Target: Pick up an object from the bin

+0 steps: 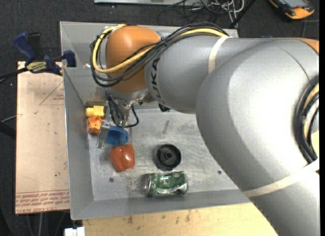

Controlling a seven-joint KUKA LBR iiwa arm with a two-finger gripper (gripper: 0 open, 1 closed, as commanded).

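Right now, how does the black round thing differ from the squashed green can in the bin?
The black disc is round, dark and whole, lying flat with a hole in its middle. The green can is crushed, shiny and on its side, nearer the bin's near wall. Both rest on the floor, not touching.

Small blue cup (118,136), tipped on its side, left part of bin (144,134) floor, midway between near and far walls.

yellow block (94,111) | orange block (94,125) | blue cup (118,136) | red lump (122,158) | black wheel (167,157) | green can (165,184)
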